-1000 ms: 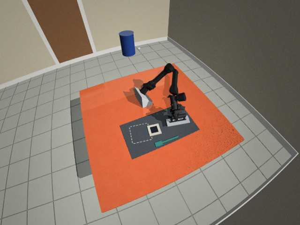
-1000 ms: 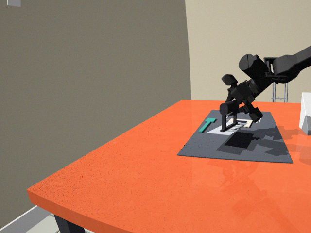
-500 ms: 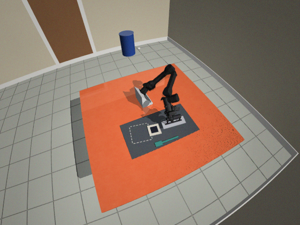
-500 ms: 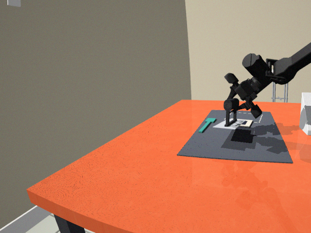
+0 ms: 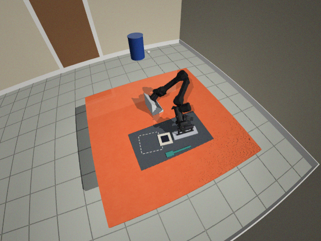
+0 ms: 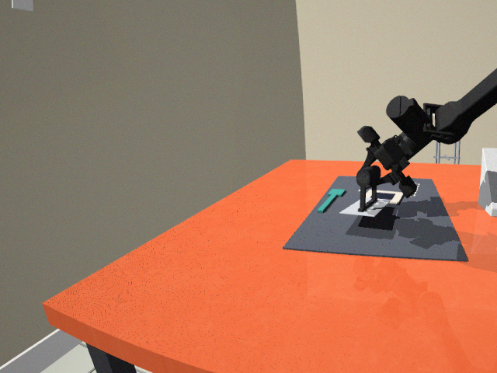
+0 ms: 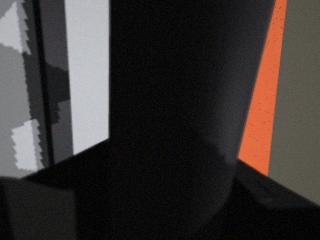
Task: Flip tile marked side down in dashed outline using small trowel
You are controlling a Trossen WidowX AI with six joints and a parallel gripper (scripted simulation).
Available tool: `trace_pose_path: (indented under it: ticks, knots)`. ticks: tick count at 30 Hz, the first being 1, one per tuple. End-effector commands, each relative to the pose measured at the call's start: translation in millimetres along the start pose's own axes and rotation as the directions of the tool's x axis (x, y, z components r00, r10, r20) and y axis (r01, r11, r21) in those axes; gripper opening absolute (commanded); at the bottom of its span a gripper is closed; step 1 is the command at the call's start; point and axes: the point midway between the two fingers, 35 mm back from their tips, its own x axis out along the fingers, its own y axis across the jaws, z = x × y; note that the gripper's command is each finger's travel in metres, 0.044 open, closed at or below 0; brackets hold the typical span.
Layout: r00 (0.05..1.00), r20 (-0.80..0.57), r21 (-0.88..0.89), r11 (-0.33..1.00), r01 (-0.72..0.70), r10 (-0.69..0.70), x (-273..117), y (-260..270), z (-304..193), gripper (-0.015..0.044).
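The tile [image 5: 170, 141] [image 6: 397, 196], cream with a dark square facing up, lies on the mat [image 5: 153, 161] [image 6: 321, 236]. It covers part of the right side of the dashed outline [image 5: 142, 153] in the top view. My gripper [image 5: 187, 126] [image 6: 373, 173] is shut on the black handle of the trowel. The trowel's pale grey blade [image 5: 194, 131] [image 6: 349, 209] [image 7: 89, 75] is held just above the mat, its shadow separate below. Its far edge is close beside the tile; whether they touch I cannot tell. The handle [image 7: 170, 100] fills the middle of the wrist view.
A teal flat tool [image 5: 169, 153] [image 6: 328, 200] lies on the mat beside the tile and blade. A grey-white angular block [image 5: 153, 107] [image 6: 488, 180] stands by the arm's base on the orange table [image 5: 124, 187] [image 6: 241, 280]. A blue cylinder [image 5: 136, 47] stands farther back.
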Motion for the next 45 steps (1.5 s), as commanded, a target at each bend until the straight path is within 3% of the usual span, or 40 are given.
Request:
trace_pose_path:
  ticks: [1, 45]
  knots:
    - [1.0, -0.003, 0.007, 1.0, 0.011, -0.011, 4.5, 1.9, -2.0, 0.0]
    - [1.0, -0.004, 0.006, 1.0, 0.012, -0.012, 9.5, 6.2, -56.5, 0.0]
